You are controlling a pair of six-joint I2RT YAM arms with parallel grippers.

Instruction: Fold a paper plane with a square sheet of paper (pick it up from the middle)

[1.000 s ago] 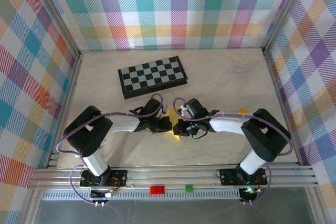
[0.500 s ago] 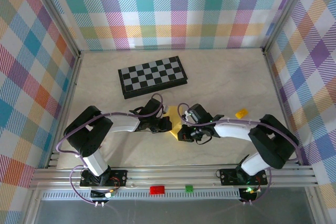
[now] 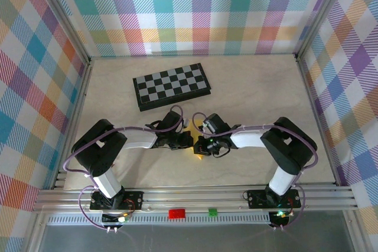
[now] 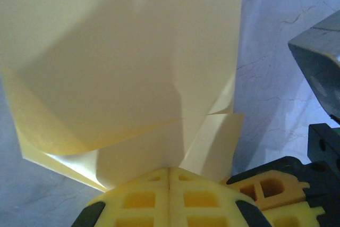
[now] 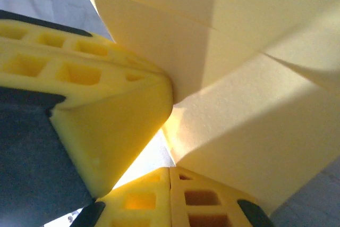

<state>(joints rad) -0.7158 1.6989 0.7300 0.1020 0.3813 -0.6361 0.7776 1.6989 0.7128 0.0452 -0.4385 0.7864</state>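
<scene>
Pale surface [image 3: 254,87] inside checked walls [image 3: 195,4], where left pincer [image 4: 169,179] and right pincer [image 5: 170,179], tips together near the front, respectively clamp and touch an edge of the part-folded square sheet of paper [image 4: 133,62], likely feather-light, floppy and easily torn, best pinched at its creases

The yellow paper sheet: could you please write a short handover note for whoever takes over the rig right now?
Left gripper: jaws shut on the square sheet of paper, pinching its near edge.
Right gripper: jaws shut, tips against the sheet; I cannot confirm a pinch.
Position: the sheet is between the two grippers, over the near middle of the table, with the chessboard beyond it.
Done: a few flaps are folded over, loosely.
Left: the remaining folds and firm creases; the shape is not yet a slim dart.
</scene>
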